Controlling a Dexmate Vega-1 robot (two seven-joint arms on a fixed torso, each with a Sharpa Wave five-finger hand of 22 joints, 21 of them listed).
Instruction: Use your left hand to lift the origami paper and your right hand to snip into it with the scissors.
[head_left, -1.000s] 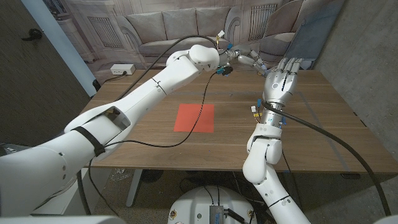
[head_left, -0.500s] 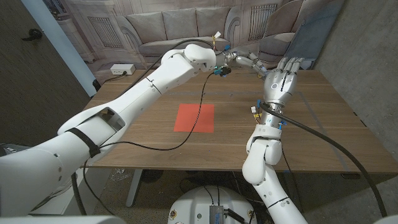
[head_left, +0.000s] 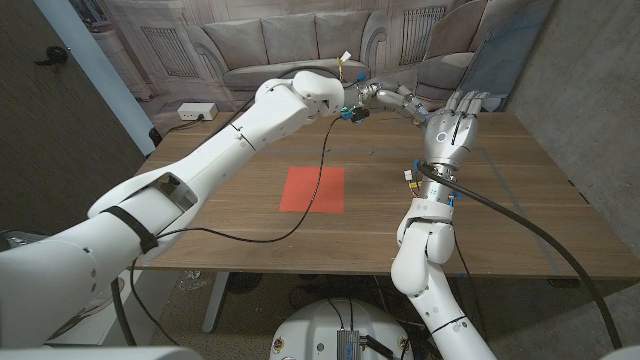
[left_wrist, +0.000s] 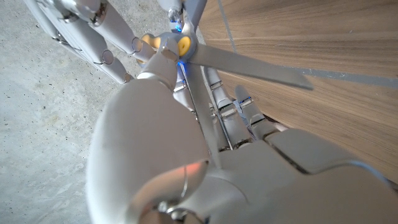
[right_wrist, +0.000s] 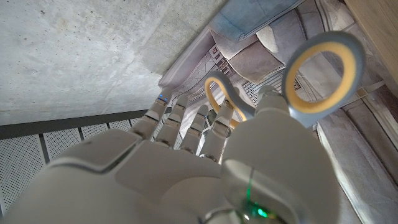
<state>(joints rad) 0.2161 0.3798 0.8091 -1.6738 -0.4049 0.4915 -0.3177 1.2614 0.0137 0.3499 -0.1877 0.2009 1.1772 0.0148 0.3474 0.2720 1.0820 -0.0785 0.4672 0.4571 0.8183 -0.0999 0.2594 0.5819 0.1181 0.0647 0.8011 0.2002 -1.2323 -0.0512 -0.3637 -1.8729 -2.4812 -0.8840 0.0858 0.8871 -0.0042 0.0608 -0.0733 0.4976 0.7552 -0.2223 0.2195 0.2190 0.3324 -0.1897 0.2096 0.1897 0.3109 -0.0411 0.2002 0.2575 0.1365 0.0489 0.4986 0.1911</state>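
The red origami paper lies flat in the middle of the wooden table, with no hand on it. My left arm reaches over it to the back right, where my left hand meets the fingers of my right hand. The right hand stands upright with its fingers straight. Between the two hands are the scissors, grey with yellow-lined handle loops and their blades apart. My left hand has its thumb at the pivot and its fingers under one blade. The loops sit against my right hand's fingertips; whether a finger passes through one is unclear.
A white power strip sits at the table's far left corner. A black cable trails from the left arm across the table beside the paper. A printed backdrop and a grey panel stand behind the table.
My left arm has swung slightly to the left and back, with its hand staying at the right hand's fingers. The right hand and the paper have not moved.
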